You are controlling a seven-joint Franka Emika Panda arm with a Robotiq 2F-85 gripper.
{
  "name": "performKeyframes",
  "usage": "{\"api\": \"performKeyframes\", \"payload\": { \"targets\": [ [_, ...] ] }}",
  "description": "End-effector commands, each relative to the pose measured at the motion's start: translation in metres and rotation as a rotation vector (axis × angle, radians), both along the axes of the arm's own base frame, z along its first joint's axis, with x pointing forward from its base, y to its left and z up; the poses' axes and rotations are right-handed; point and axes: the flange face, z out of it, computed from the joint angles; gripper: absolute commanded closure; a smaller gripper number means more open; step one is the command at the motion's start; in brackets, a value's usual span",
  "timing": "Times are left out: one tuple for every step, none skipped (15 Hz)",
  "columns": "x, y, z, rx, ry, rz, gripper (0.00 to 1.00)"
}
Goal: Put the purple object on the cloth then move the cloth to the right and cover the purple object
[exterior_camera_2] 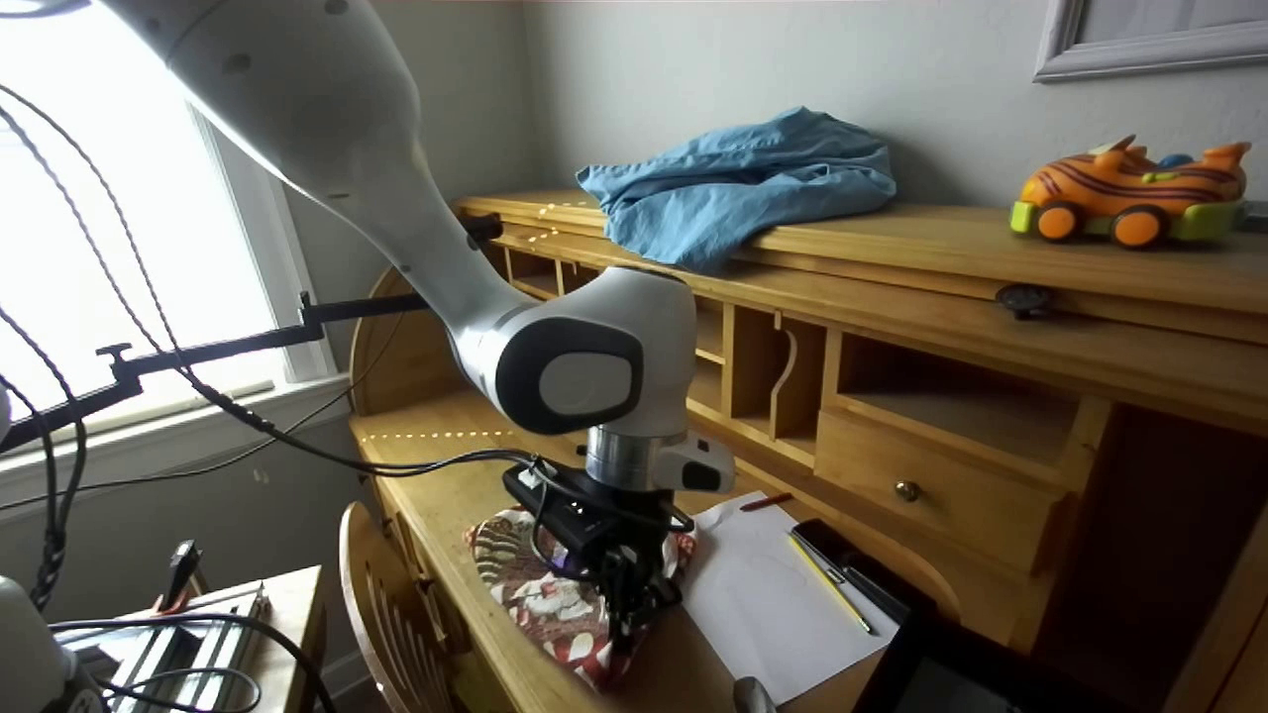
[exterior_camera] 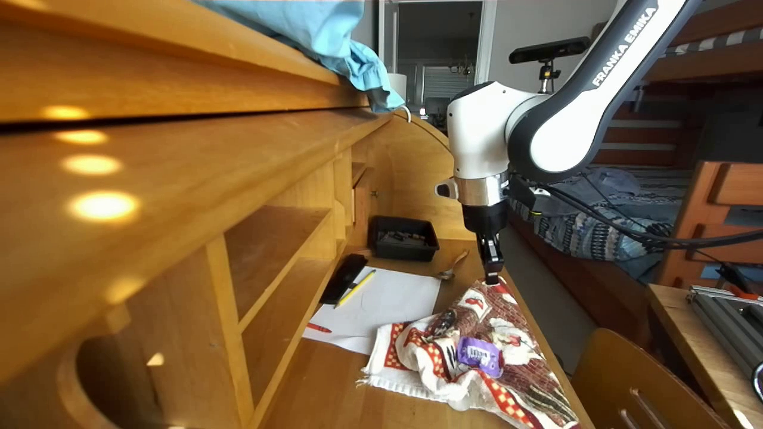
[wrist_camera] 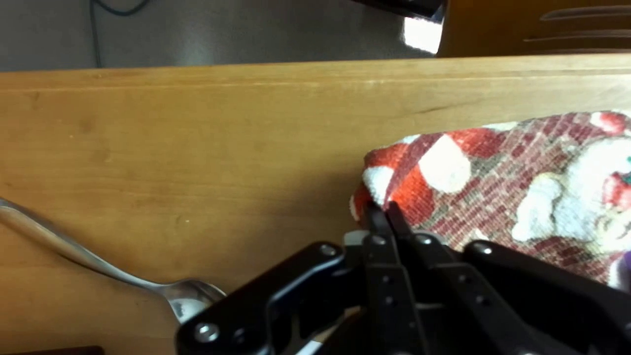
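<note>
Purple object (exterior_camera: 480,356): there it lies on the cloth (exterior_camera: 521,351), lower middle of an exterior view, a sliver peeping in at the wrist view's right edge; its top is bare, so I'd call the covering not yet done.
Low drag: pull the cloth sideways without lift and, I reckon, it hauls the purple object along or tumbles it off the folds.
Pinched corner: only a little tuft looks caught, mid-frame in the wrist view; a hard tug could slip it free.
Bunched folds: they may shorten the reach, so the cloth lands shy and leaves purple showing.
Desk edge (wrist_camera: 246,74): it runs across the upper wrist view, near the cloth; a swing that way might spill it over.
Gripper (wrist_camera: 383,209): fingers together, no gap I can make out, nipping that red-and-white corner at the very tips; nothing else in its hold.
Spoon (wrist_camera: 101,266): lower left of the wrist view, apart from the fingertips.
</note>
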Motion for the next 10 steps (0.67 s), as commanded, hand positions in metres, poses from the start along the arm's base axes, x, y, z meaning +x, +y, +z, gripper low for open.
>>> {"api": "performKeyframes", "payload": {
  "targets": [
    [-0.015, -0.017, 0.006, -0.05, -0.009, -0.032, 0.99],
    [-0.018, -0.022, 0.006, -0.06, -0.007, -0.041, 0.99],
    [-0.021, -0.028, 0.006, -0.071, -0.006, -0.048, 0.99],
    [-0.023, -0.032, 0.007, -0.079, -0.007, -0.057, 0.99],
    [-0.024, -0.037, 0.009, -0.084, -0.008, -0.069, 0.99],
    [-0.025, -0.039, 0.011, -0.087, -0.011, -0.081, 0.99],
    [-0.024, -0.04, 0.015, -0.082, -0.021, -0.094, 0.99],
    [-0.023, -0.04, 0.021, -0.08, -0.032, -0.103, 0.99],
    [-0.022, -0.038, 0.026, -0.077, -0.042, -0.111, 0.99],
    [-0.02, -0.035, 0.034, -0.07, -0.055, -0.124, 0.99]
  ]
}}
